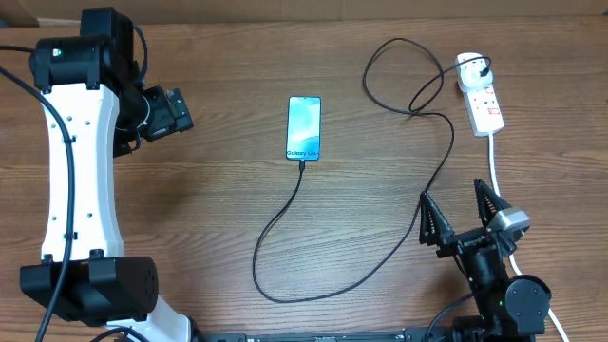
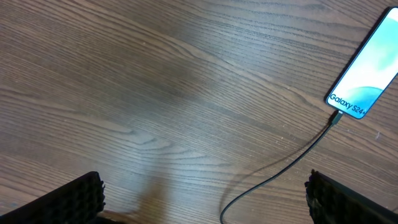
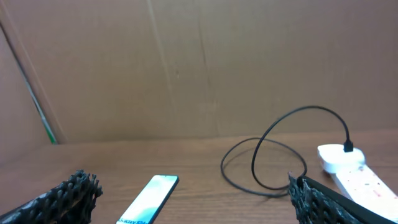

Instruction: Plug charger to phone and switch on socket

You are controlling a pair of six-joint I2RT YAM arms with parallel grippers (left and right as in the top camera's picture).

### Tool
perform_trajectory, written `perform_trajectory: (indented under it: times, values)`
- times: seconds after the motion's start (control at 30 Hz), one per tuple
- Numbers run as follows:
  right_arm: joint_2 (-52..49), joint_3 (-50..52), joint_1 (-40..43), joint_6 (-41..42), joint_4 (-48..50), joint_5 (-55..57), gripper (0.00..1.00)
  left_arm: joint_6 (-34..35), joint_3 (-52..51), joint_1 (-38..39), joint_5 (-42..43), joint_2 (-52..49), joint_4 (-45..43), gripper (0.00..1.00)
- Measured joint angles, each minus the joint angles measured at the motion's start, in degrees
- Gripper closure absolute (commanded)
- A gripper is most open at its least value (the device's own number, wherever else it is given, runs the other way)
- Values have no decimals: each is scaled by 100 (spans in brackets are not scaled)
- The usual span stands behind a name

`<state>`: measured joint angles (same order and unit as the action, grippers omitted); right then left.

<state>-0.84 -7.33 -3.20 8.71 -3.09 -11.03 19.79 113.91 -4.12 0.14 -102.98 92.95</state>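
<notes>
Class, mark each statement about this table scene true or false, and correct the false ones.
1. The charger tip is plugged into the phone. True.
2. The phone lies screen down. False: its lit screen faces up.
3. The left gripper and the right gripper are both open and empty. True.
4. The charger's plug lies unplugged. False: it sits in the socket, at its rounded end.
</notes>
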Motion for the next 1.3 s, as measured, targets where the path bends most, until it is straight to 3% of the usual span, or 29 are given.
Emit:
perform_trajectory:
  times: [0.73, 1.3]
  values:
    - [11, 627, -22, -503, 1150, 345, 0, 0, 0, 0, 0, 0, 0, 0]
    - [11, 627, -22, -726, -173, 649, 0, 0, 0, 0, 2, 0, 0, 0]
